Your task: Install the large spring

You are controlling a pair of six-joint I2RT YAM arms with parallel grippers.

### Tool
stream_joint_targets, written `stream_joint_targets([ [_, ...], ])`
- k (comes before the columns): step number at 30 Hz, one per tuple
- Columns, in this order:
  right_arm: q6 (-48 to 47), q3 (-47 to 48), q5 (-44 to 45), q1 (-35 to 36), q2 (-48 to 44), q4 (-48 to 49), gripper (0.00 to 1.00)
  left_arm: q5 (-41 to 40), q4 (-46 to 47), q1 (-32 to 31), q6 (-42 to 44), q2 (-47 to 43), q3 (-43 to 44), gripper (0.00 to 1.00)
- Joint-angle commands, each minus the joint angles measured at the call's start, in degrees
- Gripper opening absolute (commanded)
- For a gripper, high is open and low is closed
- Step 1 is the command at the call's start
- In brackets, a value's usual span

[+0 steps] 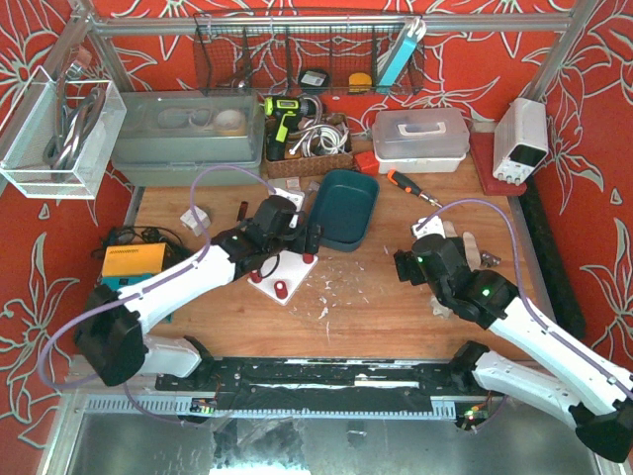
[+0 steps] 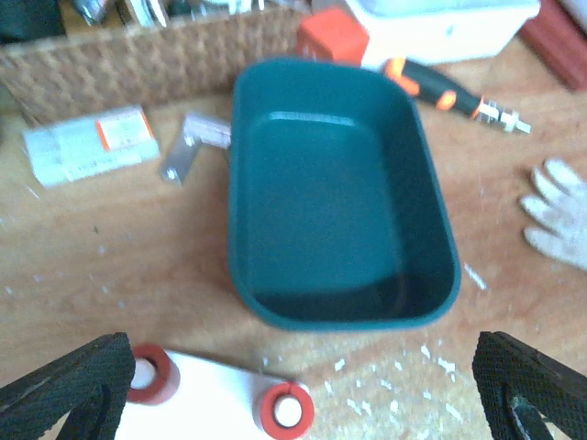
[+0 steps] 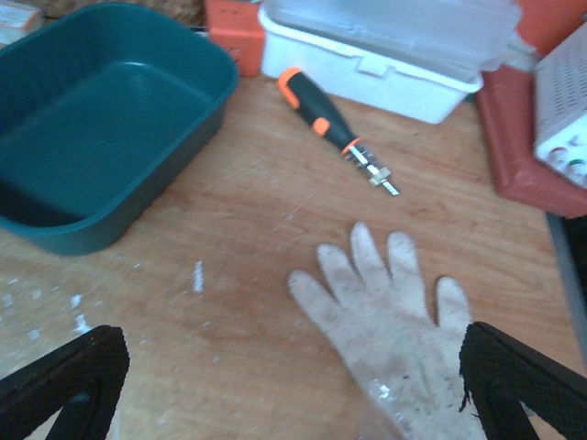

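The left tool [image 2: 298,371] hangs over the near-middle of the worktop [image 1: 376,307] with its two fingers [image 2: 69,390] wide apart and nothing gripped. Just below and between them lies a white plate [image 2: 220,403] carrying red posts [image 2: 287,410]. One post sits near the left finger and another closer to the middle of the gap. To the right, well apart from it, the right tool [image 3: 293,380] is also spread open and holds nothing. It hovers over a white work glove [image 3: 385,312] lying flat on the wood.

I cannot tell where the large spring is. No view shows it clearly, and neither tool grips it.

Just beyond the plate sits a teal tray [image 2: 431,192], its long side running away from the left tool. A small metal bracket [image 2: 183,158] and a white labelled packet [image 2: 87,142] lie to its left. To the tray's right and beyond the glove lies a black-and-orange screwdriver [image 3: 330,124], its tip pointing near-right.

Farther back, a wicker basket [image 2: 119,64] stands at the far left of the tray, and an orange block [image 2: 332,37] is just beyond it. A lidded white plastic box [image 3: 385,64] stands past the screwdriver. A white power supply [image 1: 521,139] stands at the far right.
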Motion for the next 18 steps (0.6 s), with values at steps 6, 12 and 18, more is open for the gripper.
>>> stream_joint_targets([
  [6,-15.4,-10.1,4.8,-12.4,2.8,30.7,0.99,-14.4,16.1,-0.1,14.6,-4.8,-10.3,1.0],
  [12,-19.6,-13.7,-0.3,-22.9,8.8,41.1,0.99,-27.0,35.4,4.0,22.2,-5.7,-21.4,1.0],
  [18,-15.5,-19.1,-3.9,-30.6,14.9,50.8,0.99,-21.8,39.8,16.6,15.8,-11.3,-30.0,1.0],
])
